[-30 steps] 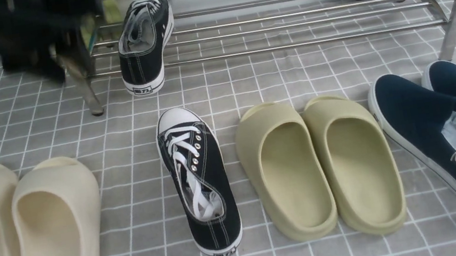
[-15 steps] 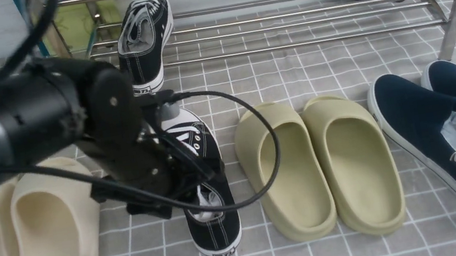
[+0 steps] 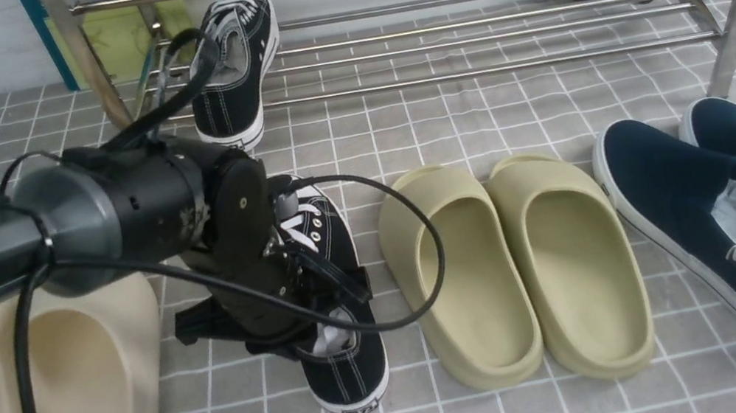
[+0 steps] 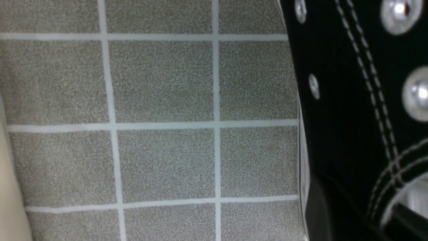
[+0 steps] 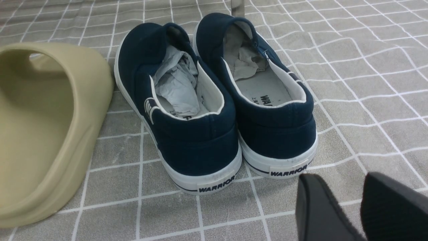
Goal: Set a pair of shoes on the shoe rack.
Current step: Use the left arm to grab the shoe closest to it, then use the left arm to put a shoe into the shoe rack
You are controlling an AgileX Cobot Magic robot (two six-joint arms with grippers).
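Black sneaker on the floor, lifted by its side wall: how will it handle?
Probably floppy there: the floor sneaker has a thin canvas upper, so the wall may fold. Likely light for its size. Its white rubber sole may pull it into a tilt under a one-sided hold.

A first sneaker (image 3: 237,71) is propped on the lower bars of the shoe rack (image 3: 465,74), near its left end. A second sneaker (image 3: 350,370) is laid on the floor (image 3: 545,102) in front of it, flanked by one slipper pair (image 3: 96,371) on the left and another slipper pair (image 3: 477,278) on the right. The slip-ons (image 3: 713,216) are placed farthest right.
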